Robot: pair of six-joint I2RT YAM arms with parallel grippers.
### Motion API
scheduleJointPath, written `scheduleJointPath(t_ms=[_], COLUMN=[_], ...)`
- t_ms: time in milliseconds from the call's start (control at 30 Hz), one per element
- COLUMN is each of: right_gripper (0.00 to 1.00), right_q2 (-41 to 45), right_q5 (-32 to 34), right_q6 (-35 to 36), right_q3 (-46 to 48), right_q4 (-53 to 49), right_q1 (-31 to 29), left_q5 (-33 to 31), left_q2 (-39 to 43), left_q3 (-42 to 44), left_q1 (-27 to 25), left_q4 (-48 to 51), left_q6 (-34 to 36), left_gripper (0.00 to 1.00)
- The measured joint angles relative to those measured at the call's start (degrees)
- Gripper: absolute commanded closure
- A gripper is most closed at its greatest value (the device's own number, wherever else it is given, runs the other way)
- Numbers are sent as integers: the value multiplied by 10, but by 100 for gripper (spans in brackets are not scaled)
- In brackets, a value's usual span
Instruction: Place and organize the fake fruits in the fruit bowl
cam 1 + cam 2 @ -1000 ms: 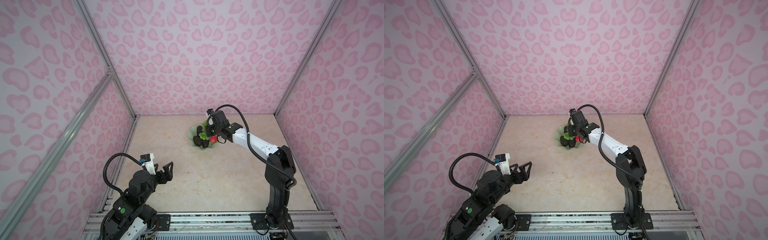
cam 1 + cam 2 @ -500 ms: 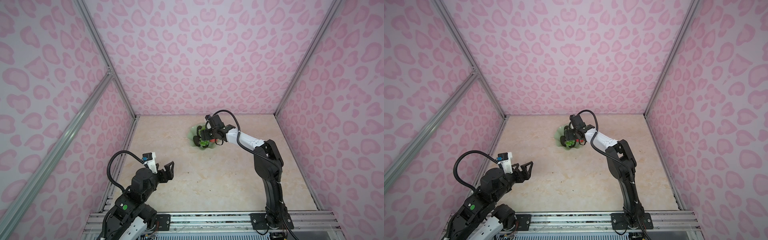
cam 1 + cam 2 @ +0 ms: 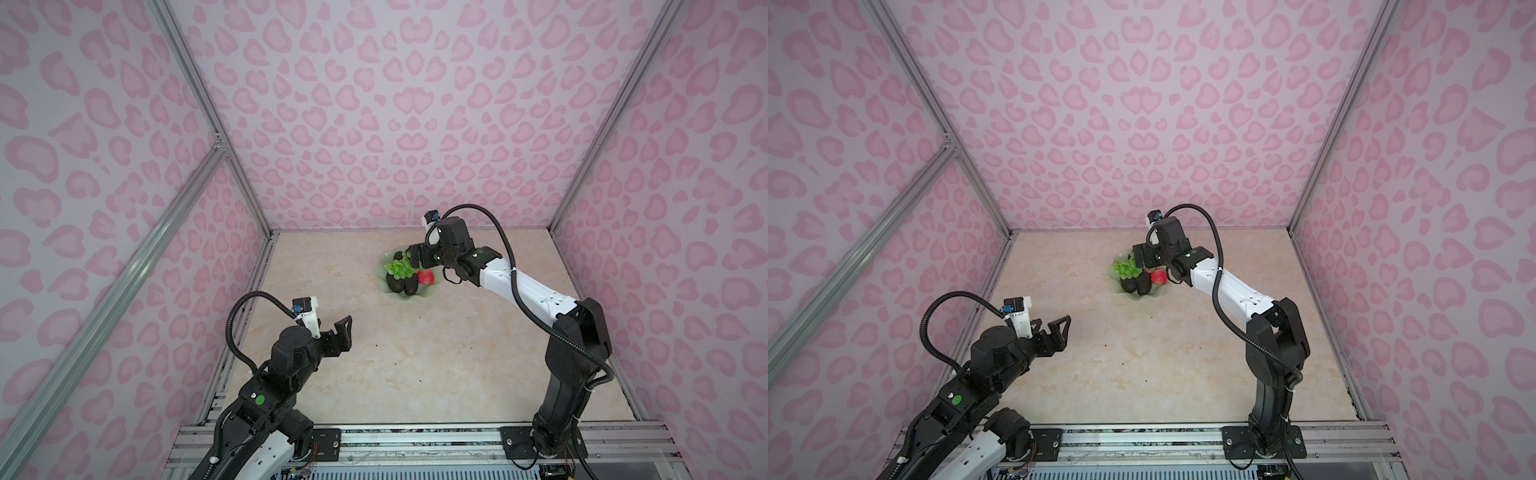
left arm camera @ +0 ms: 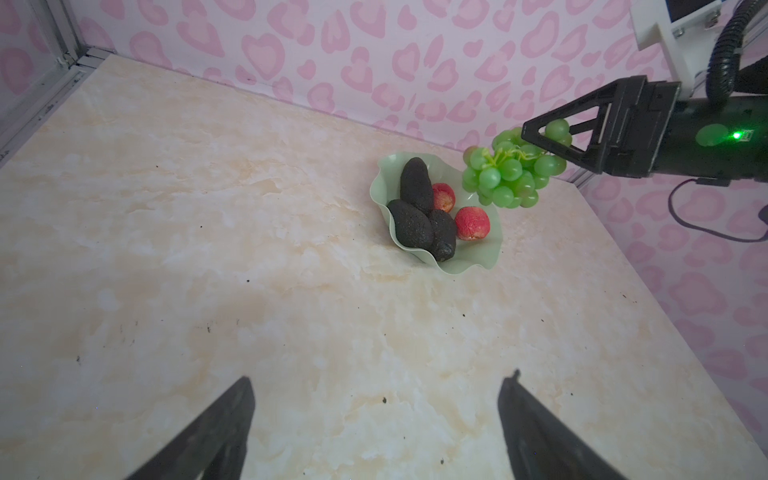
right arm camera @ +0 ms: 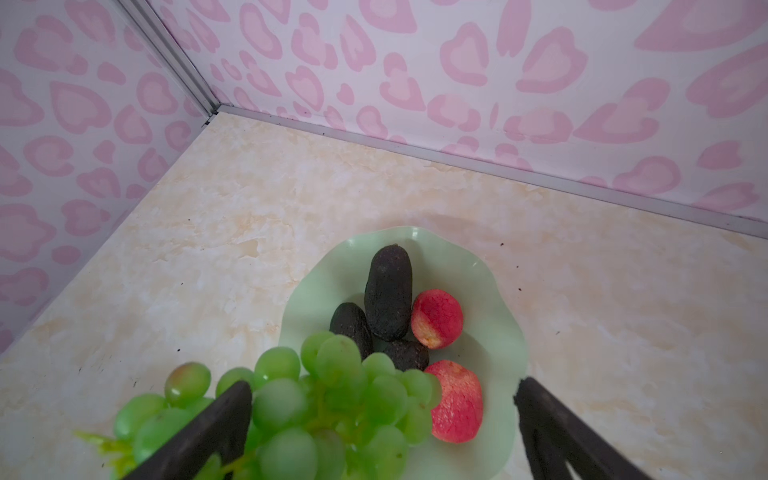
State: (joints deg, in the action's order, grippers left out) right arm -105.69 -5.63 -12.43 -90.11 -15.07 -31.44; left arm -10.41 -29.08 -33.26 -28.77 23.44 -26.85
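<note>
Grapes (image 4: 505, 174) against wide-spread right end effector (image 5: 382, 386) | bowl (image 4: 478, 257) beneath | left end effector (image 4: 379, 377) spread, empty

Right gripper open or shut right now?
Open. In the right wrist view the right gripper has its fingers wide apart, the grapes near one finger, unclamped, above the fruit bowl.

Speckled beige marble tabletop (image 3: 415, 374); pink heart-print walls (image 3: 395, 104); aluminium frame rails (image 3: 415, 441).
</note>
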Motion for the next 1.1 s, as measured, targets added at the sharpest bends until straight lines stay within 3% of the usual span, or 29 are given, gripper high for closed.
scheduleJointPath(t_ms=[233,433,1100], right_gripper=[1,1,1], right_q2=[-75,-132,-218], right_q5=[-24,-109,-385], right_q6=[3,1,-207], right_q3=[-37,-45,64], right_q4=[8,54,465], right_q1=[23,38,116], left_q5=[0,-1,-15], left_q2=[-11,15,45], left_q3=[-8,2,20], left_q1=[0,0,0], left_q4=[-9,-8,3], left_q6=[9,11,0], left_gripper=[7,7,7])
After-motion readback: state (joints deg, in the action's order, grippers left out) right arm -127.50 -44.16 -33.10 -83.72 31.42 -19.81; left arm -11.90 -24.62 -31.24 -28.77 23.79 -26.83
